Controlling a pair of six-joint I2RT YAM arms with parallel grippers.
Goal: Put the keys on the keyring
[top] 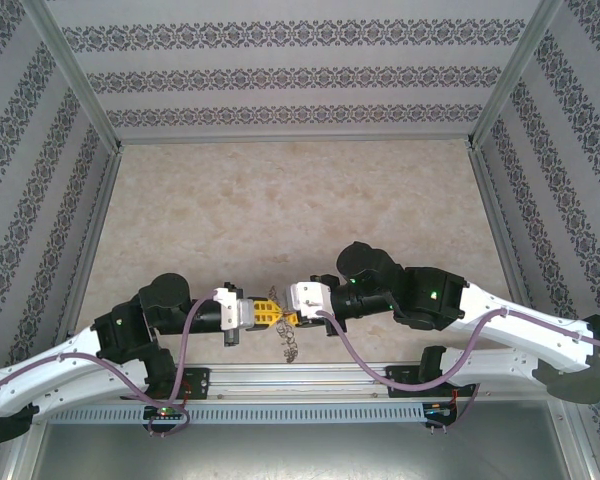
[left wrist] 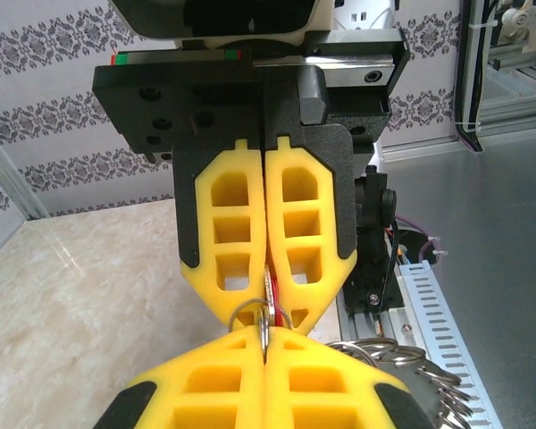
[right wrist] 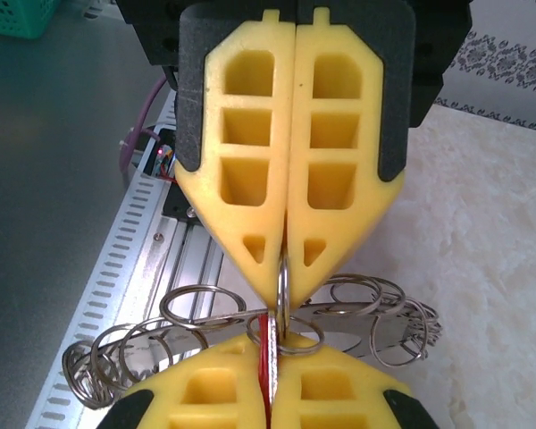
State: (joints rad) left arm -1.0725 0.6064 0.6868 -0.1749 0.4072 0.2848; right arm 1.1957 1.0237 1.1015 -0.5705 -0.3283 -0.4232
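The key (right wrist: 270,374), its red head showing as a thin red sliver, was noted pinched between the closed yellow fingers (right wrist: 205,393) of the right gripper (right wrist: 270,350), at the bottom of the right wrist view. Directly against it, the keyring (right wrist: 284,281) was seen edge-on, clamped in the tips of the left gripper (right wrist: 283,268), whose jaws were pressed together with no gap. Whether the key was threaded onto the ring could not be told. From the left wrist view the same meeting was recorded: key (left wrist: 271,288) in the right gripper (left wrist: 268,299) above, keyring (left wrist: 251,312) in the left gripper (left wrist: 264,344) below. A cluster of linked silvery rings (right wrist: 375,313) was seen hanging under the pinched ring, spread to both sides. In the top view the left gripper (top: 270,313) and right gripper (top: 291,319) were set tip to tip over the near edge of the marbled table (top: 280,200), with the cluster (top: 288,345) dangling just above the aluminium rail (top: 310,375).
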